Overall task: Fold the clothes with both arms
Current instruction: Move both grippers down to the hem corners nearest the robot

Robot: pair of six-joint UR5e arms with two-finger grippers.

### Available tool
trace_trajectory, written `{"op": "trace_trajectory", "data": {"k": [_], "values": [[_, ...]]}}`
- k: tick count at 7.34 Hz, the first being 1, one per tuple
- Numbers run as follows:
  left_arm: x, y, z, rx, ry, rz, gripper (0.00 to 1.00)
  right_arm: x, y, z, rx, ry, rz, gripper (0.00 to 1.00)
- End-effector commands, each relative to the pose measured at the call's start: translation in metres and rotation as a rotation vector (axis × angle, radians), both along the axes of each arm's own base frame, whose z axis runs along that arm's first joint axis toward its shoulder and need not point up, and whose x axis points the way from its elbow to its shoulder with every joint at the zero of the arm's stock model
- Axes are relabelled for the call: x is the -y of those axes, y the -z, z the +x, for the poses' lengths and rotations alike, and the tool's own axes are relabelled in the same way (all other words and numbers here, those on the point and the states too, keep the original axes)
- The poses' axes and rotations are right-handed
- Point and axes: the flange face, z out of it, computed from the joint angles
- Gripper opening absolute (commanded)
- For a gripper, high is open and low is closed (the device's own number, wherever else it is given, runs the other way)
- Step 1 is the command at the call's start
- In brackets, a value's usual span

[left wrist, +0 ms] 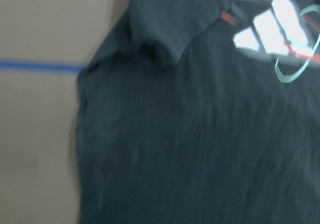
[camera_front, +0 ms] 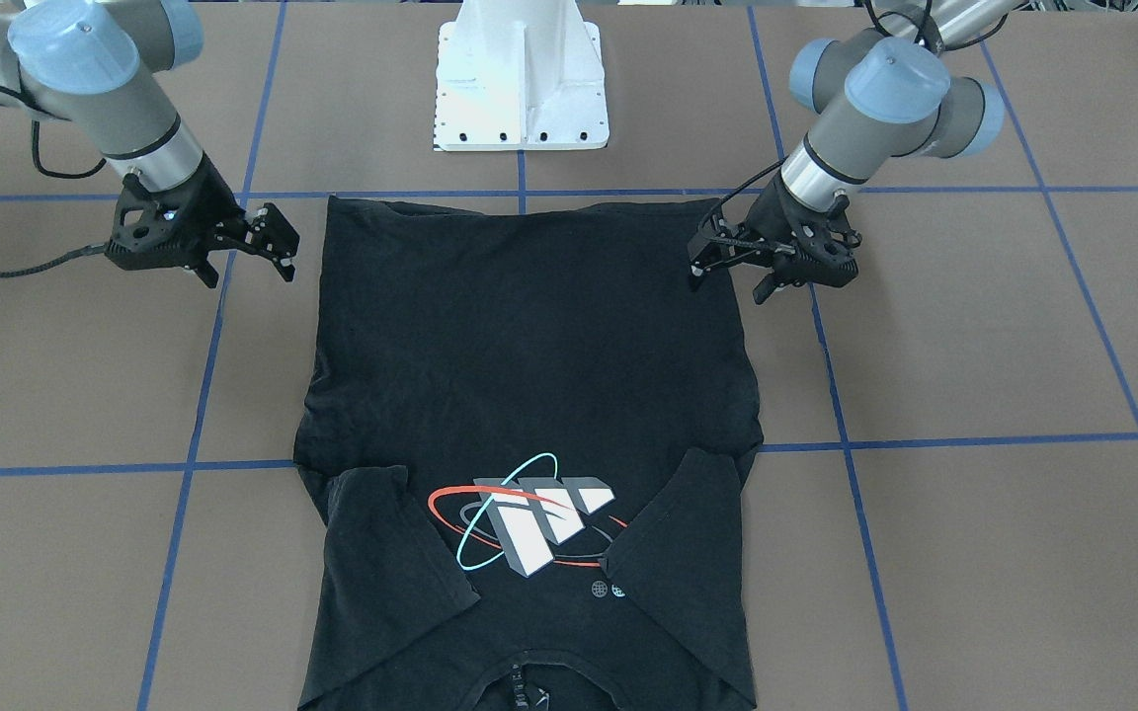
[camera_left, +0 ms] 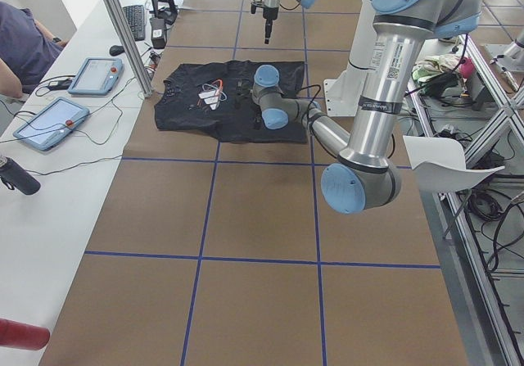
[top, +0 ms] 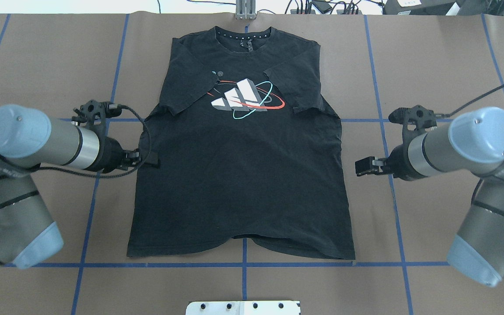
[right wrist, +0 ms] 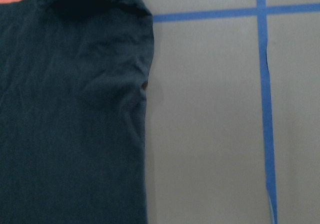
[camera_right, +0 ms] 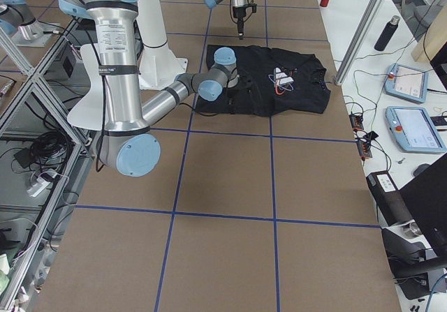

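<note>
The black T-shirt (top: 243, 175) lies flat on the brown table, collar away from the robot. Both sleeves are folded in over the chest beside the white block graphic (top: 243, 96). It also shows in the front view (camera_front: 529, 346). My left gripper (top: 149, 159) is open and empty, low over the shirt's left side edge (camera_front: 729, 280). My right gripper (top: 361, 167) is open and empty, just off the shirt's right side edge over bare table (camera_front: 248, 276). The left wrist view shows the shirt body and graphic (left wrist: 272, 31). The right wrist view shows the shirt's edge (right wrist: 75, 134). No fingers show in either.
The white base pedestal (camera_front: 522, 89) stands at the robot's side, close to the shirt's hem. Blue tape lines (top: 243, 264) cross the table. Tablets (camera_left: 49, 123), a bottle (camera_left: 18, 176) and a seated person (camera_left: 20, 42) are along the far side.
</note>
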Motion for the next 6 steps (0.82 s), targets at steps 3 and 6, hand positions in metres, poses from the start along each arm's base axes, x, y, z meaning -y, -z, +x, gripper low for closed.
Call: {"op": "trace_trajectory", "data": {"k": [3,6], "values": [[-0.113,-0.014,0.048,0.017,-0.044,-0.104,1.0,-0.057,0.008,0.006,0.002,-0.001,-0.012,1.0],[-0.128,-0.04,0.045,0.065,-0.064,-0.122,1.0,-0.057,0.009,0.005,0.004,-0.002,-0.012,1.0]]}}
